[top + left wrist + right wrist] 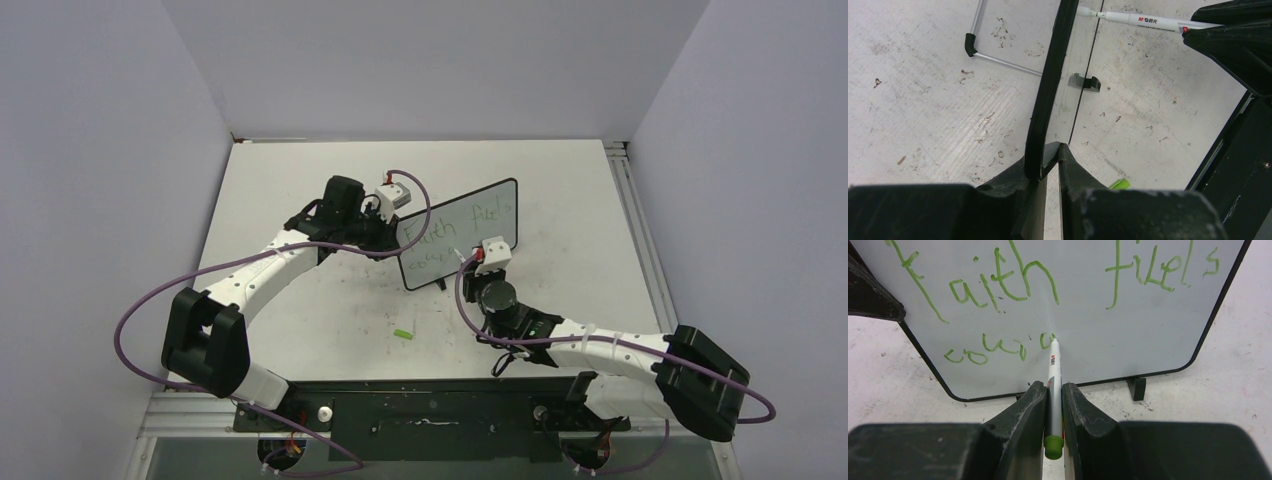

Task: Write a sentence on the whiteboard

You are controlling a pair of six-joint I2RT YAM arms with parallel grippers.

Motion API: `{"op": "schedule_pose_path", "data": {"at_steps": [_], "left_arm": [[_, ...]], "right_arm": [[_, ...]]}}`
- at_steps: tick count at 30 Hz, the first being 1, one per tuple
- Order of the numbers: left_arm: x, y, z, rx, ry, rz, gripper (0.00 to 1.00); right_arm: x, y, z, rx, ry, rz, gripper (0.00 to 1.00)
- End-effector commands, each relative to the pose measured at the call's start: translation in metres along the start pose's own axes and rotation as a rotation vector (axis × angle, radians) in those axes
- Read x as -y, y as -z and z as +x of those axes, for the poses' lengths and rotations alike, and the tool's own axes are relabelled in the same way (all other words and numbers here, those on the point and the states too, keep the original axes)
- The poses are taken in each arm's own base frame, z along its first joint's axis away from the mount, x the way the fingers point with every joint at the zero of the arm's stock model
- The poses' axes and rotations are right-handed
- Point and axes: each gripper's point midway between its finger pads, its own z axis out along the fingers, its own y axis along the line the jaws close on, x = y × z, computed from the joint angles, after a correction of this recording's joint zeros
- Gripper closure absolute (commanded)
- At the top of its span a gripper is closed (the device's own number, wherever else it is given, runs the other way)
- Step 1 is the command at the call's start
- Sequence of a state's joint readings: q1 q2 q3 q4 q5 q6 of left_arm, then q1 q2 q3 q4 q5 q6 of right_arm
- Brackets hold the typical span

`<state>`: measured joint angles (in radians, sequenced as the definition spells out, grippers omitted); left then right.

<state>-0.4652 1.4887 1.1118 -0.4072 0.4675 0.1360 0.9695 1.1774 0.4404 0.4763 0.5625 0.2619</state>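
Observation:
The whiteboard [470, 225] stands upright on its feet at mid-table, black-framed. My left gripper [1050, 150] is shut on the whiteboard's left frame edge [1045, 90]. The sentence [1013, 282] is in green: "Faith fuels" on the top line and the partial word "coura" [993, 351] below it. My right gripper [1053, 387] is shut on a white marker [1053, 372] with a green rear end, whose tip touches the board just right of the last lower letter. In the top view the right gripper [482, 262] sits at the board's lower front and the left gripper [392, 228] at its left edge.
A small green marker cap [404, 332] lies on the scuffed white tabletop [300, 320] in front of the board. The board's black foot [1137, 388] and a metal wire stand [998, 57] rest on the table. Grey walls enclose the table on three sides.

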Motion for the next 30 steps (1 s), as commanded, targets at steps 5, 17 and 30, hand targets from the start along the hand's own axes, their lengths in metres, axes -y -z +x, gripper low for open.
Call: {"op": "schedule_pose_path", "data": {"at_steps": [5, 17, 30], "left_arm": [[-0.004, 0.006, -0.003, -0.007, -0.046, -0.033, 1.00], [-0.004, 0.006, -0.004, -0.005, -0.046, -0.031, 1.00], [-0.004, 0.005, -0.002, -0.007, -0.046, -0.032, 1.00]], "right_arm": [[0.001, -0.004, 0.002, 0.005, -0.011, 0.024, 0.95], [0.009, -0.004, -0.001, 0.024, -0.011, 0.066, 0.95], [-0.001, 0.010, -0.021, 0.070, -0.040, -0.036, 0.95]]}}
